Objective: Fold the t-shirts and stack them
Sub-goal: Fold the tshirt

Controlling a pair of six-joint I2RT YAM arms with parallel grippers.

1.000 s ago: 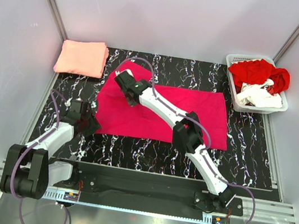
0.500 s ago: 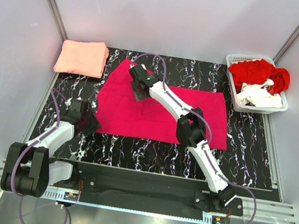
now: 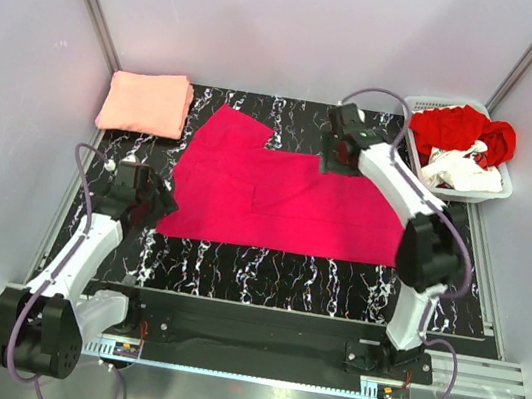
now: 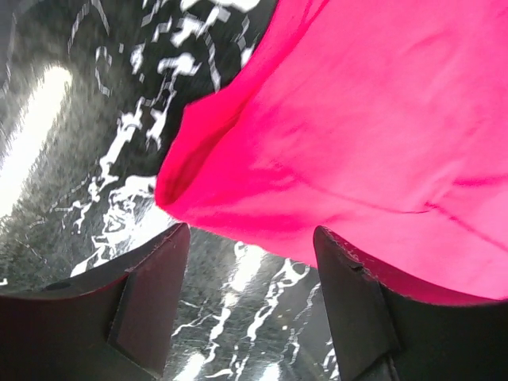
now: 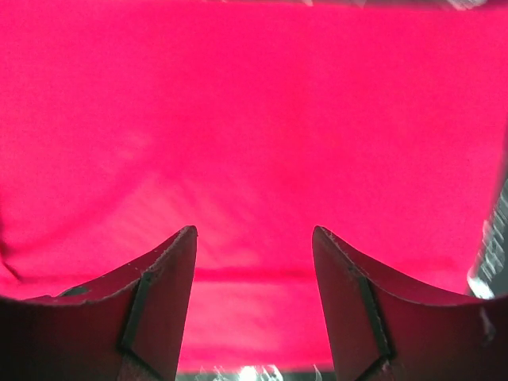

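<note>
Magenta tee [image 3: 277, 196], corner just beyond parted left jaws, far edge under parted right jaws

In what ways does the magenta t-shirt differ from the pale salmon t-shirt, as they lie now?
The magenta t-shirt is spread open with an uneven outline at the middle of the table; the pale salmon t-shirt is folded into a neat rectangle at the far left corner. The magenta t-shirt covers much more area than the salmon one. Its colour is vivid, the salmon one's is pale. Both are pink.
</note>
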